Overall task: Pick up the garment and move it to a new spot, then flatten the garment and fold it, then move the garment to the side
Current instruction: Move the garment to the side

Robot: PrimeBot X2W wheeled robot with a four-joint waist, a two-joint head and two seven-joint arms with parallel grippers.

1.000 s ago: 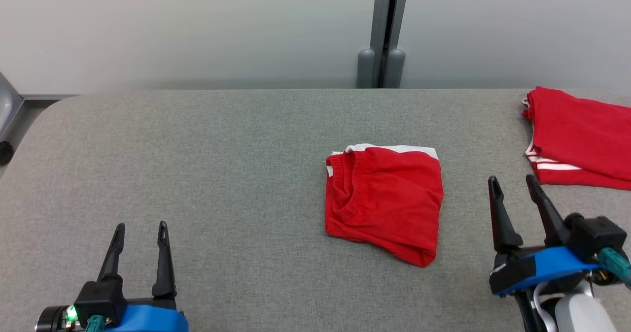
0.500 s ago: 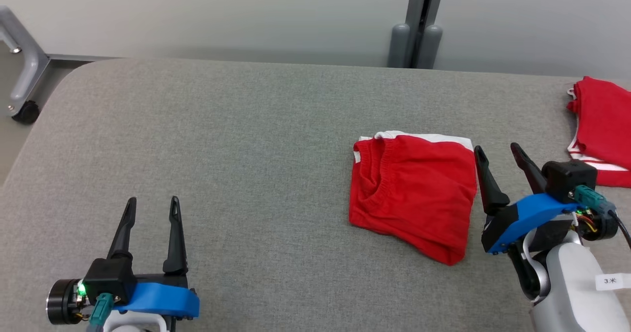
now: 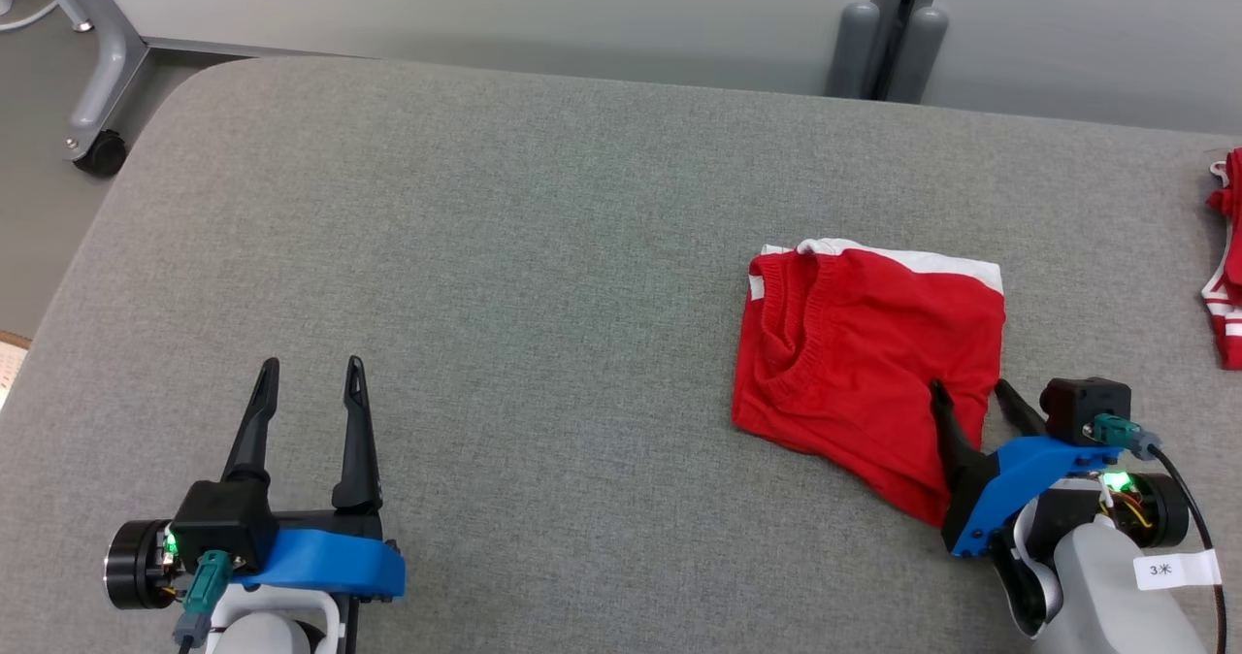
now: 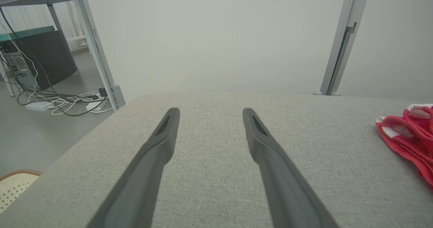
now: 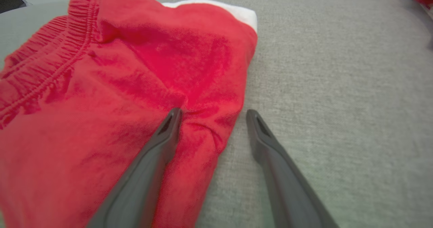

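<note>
Table [image 3: 485, 246]: right gripper [image 3: 968, 389] apparently straddles garment [image 3: 854, 343] edge.

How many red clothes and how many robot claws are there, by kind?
Red garments: 2, the folded red cloth garment with white trim and the red white-striped garment at the right edge.
Grippers: 2, left gripper and right gripper.
Total: 4.
</note>
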